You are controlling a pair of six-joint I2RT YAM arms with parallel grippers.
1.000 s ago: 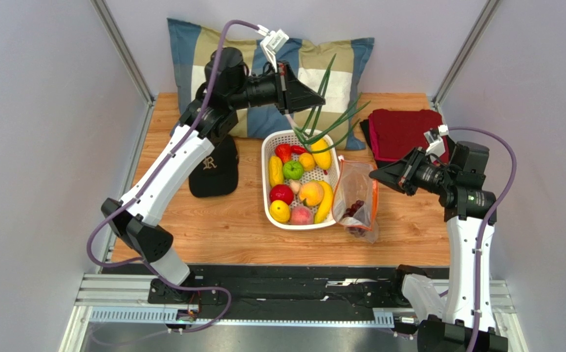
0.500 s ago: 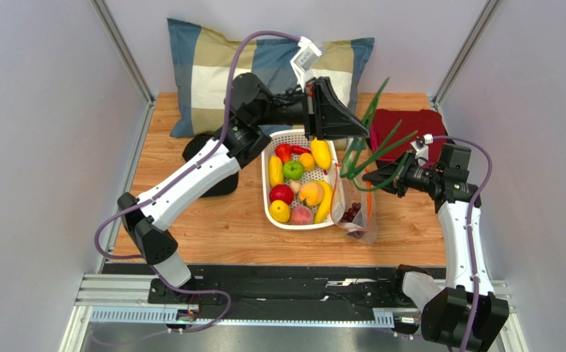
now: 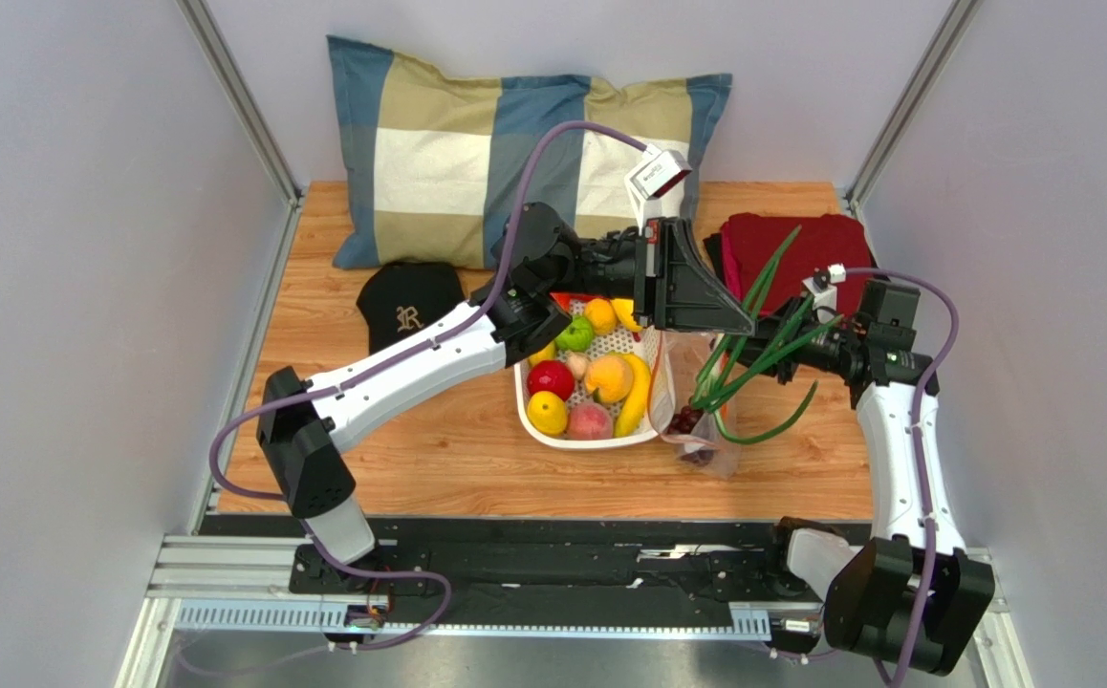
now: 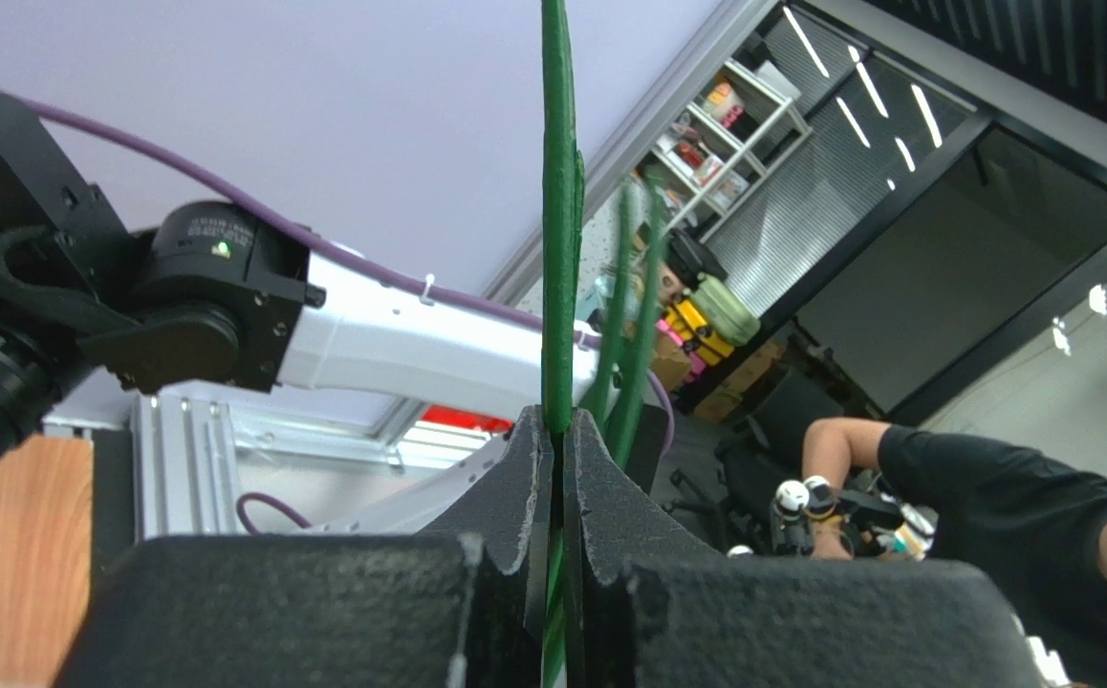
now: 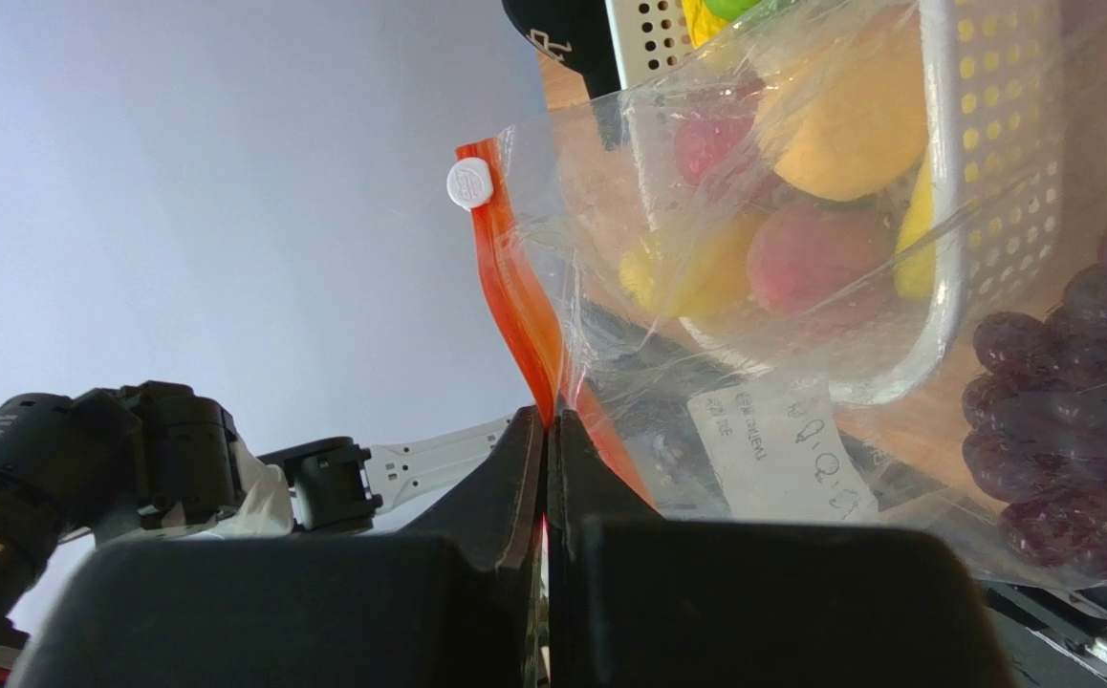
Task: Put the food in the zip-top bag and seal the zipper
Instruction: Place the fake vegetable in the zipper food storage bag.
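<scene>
My left gripper is shut on the green scallions and holds them above the zip-top bag, right of the basket. In the left wrist view the scallions run up from between my closed fingers. My right gripper is shut on the bag's orange-red zipper and holds the mouth edge up. The clear bag holds dark purple grapes at its bottom. A white label shows on the bag. More food lies in the white basket: red apple, peach, lemon.
A plaid pillow lies at the back of the wooden table. A black cap lies left of the basket. A dark red cloth lies at the back right. Side walls close in the table.
My left arm has swung right and toward the front with the scallions, from above the basket's far end to over the bag. My right gripper has stayed closed on the bag's mouth edge.
</scene>
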